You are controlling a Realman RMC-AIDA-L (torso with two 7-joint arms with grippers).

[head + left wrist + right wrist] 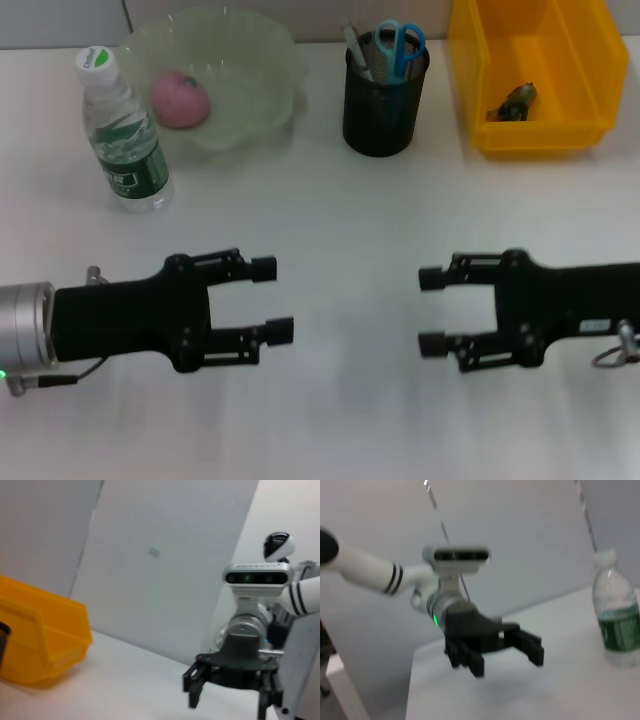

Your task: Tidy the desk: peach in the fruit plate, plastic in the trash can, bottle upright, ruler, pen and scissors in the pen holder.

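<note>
A pink peach lies in the pale green fruit plate at the back left. Beside the plate a water bottle stands upright; it also shows in the right wrist view. The black mesh pen holder holds blue-handled scissors, a white pen and a grey strip; I cannot tell if that is the ruler. A crumpled plastic piece lies in the yellow trash can. My left gripper and right gripper hover low at the front, both open and empty, facing each other.
The left wrist view shows the yellow trash can and the right gripper across the white table. The right wrist view shows the left gripper. A grey wall stands behind the table.
</note>
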